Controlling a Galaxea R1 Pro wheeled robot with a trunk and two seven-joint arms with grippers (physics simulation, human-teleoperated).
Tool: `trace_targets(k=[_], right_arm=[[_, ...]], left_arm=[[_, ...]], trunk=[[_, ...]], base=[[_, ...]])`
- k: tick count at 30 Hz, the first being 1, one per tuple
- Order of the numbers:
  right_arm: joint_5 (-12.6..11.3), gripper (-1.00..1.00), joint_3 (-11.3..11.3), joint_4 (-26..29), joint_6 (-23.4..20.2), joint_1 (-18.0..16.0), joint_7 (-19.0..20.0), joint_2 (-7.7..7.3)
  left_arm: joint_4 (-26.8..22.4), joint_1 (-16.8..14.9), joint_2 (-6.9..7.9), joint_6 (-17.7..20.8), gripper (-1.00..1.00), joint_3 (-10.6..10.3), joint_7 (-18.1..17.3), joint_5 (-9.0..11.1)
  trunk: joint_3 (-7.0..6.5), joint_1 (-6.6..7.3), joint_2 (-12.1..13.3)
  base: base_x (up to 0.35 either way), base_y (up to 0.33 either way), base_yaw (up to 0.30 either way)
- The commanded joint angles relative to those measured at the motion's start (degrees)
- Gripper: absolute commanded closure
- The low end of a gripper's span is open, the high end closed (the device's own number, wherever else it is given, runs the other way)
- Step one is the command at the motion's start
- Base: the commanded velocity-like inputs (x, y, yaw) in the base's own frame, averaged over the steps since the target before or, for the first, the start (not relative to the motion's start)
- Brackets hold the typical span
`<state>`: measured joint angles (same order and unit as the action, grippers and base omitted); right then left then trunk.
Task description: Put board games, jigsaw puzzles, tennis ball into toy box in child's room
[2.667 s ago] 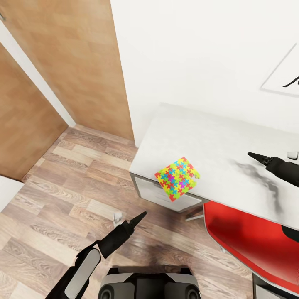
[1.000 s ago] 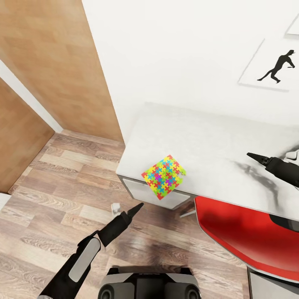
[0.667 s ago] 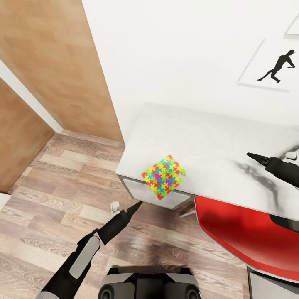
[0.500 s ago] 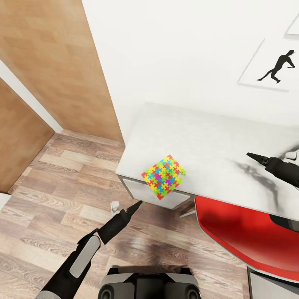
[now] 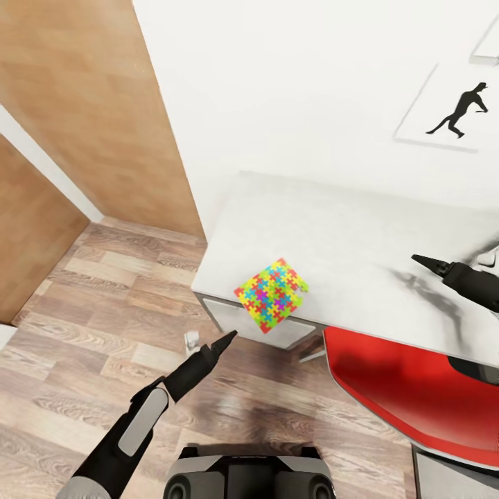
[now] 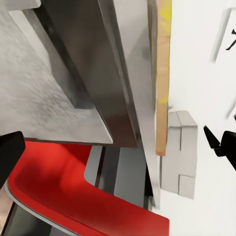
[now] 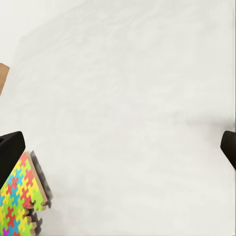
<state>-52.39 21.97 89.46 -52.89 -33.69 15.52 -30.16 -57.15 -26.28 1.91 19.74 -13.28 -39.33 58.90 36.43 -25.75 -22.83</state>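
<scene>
Since the picture 2.7 s before, the head camera had swung, so the whole scene slid toward the left and a wall picture (image 5: 454,111) of a running figure came into sight; the things themselves kept their places on the table, while the left arm reached a little further forward.

Behind the white table (image 5: 360,235) rose a white wall, with wooden panels and plank flooring (image 5: 83,305) to the left. A red chair (image 5: 409,388) stood tucked against the table's near edge.

One jigsaw puzzle (image 5: 271,294), a many-coloured square, lay flat at the table's near left corner, jutting slightly past the edge above a drawer front. The right wrist view showed it too, at the table's edge (image 7: 22,201).

The left gripper (image 5: 223,340) hung over the floor just below that corner, apart from the puzzle, its fingers wide open. The right gripper (image 5: 424,261) hovered above the tabletop, well apart from the puzzle, likewise wide open and holding nothing.
</scene>
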Motion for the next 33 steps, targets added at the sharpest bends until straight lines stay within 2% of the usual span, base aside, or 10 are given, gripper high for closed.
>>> trace_targets(k=[1,19,33], right_arm=[[0.4,-1.0,0.1,0.1,-0.3,-0.1,0.5,0.01],[0.5,-1.0,0.0,0.8,-0.3,-0.1,0.5,0.01],[0.5,-1.0,0.1,0.9,-0.3,-0.1,0.5,0.01]], left_arm=[[0.3,-0.3,0.03,0.5,-1.0,-0.1,0.0,0.7],[1.7,-2.1,0.01,0.5,-1.0,0.4,-0.3,1.1],[1.8,-2.3,0.0,0.6,-1.0,2.1,-0.4,1.3]], trunk=[[0.07,-0.03,-0.1],[0.07,-0.03,-0.1],[0.07,-0.03,-0.1]], base=[[0.0,0.0,-0.153],[0.0,0.0,-0.219],[0.0,0.0,-0.064]])
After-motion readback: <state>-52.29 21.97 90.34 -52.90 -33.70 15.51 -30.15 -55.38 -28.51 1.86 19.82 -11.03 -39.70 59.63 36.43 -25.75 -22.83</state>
